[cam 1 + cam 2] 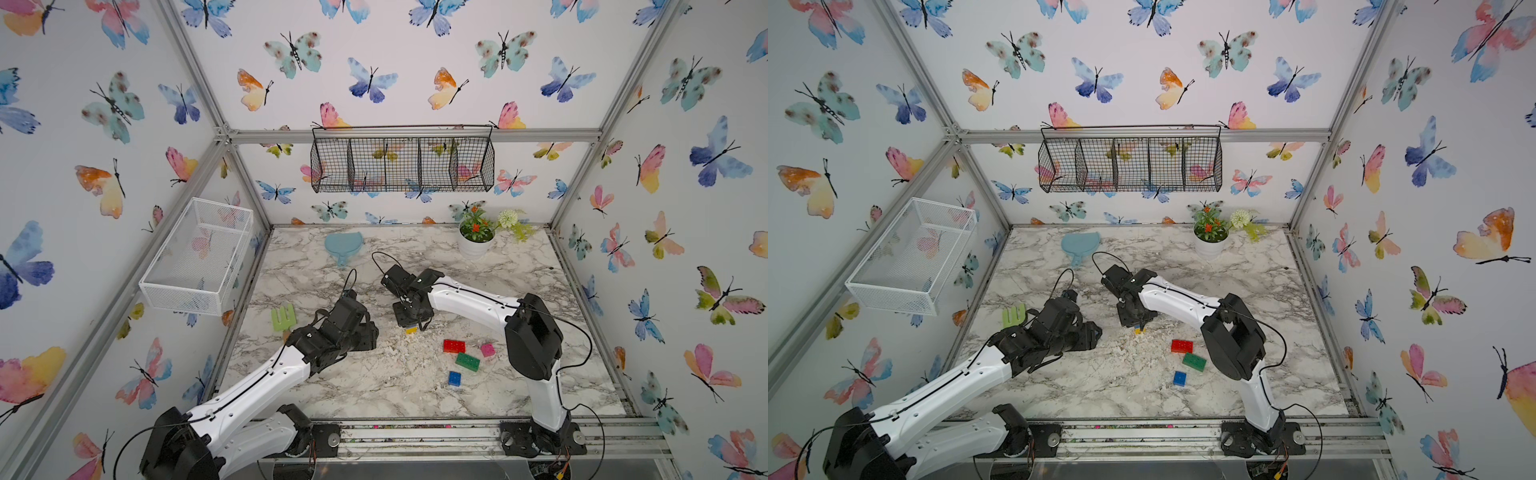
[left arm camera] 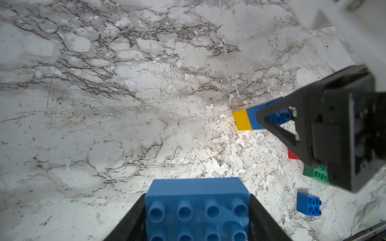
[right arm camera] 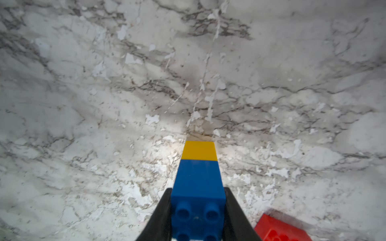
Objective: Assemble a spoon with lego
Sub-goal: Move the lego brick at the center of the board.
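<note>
Right gripper (image 3: pixel 198 188) is clamped on the blue half of a blue-over-yellow stack (image 3: pixel 198 167). Its yellow end points down at the table (image 1: pixel 374 386), just behind the red brick (image 1: pixel 454 345) on that brick's left-arm side. Left gripper (image 2: pixel 197 195) pinches a long blue brick (image 2: pixel 197 208), farther from the red brick the same way. Green brick (image 1: pixel 467 361) lies just in front of the red brick, nearer the arm bases. Pink brick (image 1: pixel 488 350) is beside it toward the right arm, and small blue brick (image 1: pixel 454 378) is farther in front.
</note>
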Controlling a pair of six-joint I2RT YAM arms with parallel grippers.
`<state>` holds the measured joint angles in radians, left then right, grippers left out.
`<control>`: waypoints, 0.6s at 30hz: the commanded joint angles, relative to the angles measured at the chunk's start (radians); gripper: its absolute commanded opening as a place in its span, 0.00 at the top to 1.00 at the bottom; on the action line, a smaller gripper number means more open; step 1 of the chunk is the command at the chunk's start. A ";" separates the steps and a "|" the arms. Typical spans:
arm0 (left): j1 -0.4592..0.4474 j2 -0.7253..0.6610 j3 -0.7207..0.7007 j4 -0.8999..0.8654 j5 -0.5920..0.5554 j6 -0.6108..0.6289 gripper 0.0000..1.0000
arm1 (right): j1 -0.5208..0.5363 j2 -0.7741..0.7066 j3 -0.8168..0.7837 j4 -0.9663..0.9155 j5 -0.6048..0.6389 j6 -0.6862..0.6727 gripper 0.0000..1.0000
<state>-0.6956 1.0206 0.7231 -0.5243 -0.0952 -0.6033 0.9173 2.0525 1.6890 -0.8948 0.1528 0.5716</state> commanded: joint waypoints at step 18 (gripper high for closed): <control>0.004 -0.011 0.025 -0.051 0.040 0.045 0.50 | -0.066 0.019 0.013 -0.030 -0.020 0.002 0.62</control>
<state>-0.6956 1.0023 0.7235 -0.5461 -0.0811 -0.5739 0.8566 2.0647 1.7084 -0.9329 0.1566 0.5724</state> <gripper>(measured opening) 0.642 0.368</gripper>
